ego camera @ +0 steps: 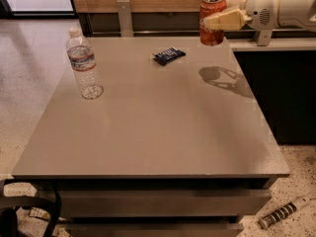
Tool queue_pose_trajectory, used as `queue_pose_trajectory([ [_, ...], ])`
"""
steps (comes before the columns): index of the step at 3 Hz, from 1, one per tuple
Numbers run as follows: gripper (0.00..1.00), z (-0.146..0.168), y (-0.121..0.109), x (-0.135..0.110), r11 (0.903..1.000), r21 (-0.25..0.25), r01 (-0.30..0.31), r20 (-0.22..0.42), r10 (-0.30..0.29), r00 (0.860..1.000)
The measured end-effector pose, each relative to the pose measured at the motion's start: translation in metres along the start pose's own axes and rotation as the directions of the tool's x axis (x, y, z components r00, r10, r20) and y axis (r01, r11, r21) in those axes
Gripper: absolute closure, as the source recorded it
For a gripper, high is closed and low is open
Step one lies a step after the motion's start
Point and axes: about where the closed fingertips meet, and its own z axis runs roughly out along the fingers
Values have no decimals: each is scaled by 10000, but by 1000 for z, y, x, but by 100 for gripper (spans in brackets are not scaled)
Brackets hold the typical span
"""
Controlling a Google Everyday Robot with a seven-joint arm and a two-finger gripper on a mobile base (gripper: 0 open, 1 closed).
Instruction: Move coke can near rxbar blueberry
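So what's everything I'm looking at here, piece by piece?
table: one, grey, centre of view
water bottle: one, clear, upright on the table's left side
rxbar blueberry: one, dark blue, flat on the table's far part
coke can: one, red, held in the air at the table's far right
striped rod: one, black and white, on the floor at bottom right
arm: one, cream, reaching in from the top right
gripper: one, cream, shut on the coke can

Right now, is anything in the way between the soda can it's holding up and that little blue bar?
Nothing visible. The tool holds the coke can above the far right corner of the table; the rxbar blueberry lies to its left, only bare tabletop between. The water bottle stands far off left.
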Motion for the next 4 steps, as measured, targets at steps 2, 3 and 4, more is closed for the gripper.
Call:
queue_pose_trajectory([
  [2, 100, 26, -44, 41, 9966, 503, -655, -501, 680, 9964],
  [3, 100, 40, -61, 65, 9922, 752, -995, -464, 1031, 9936],
  [4, 100, 50, -73, 90, 9867, 905, -1349, -230, 1375, 9902],
])
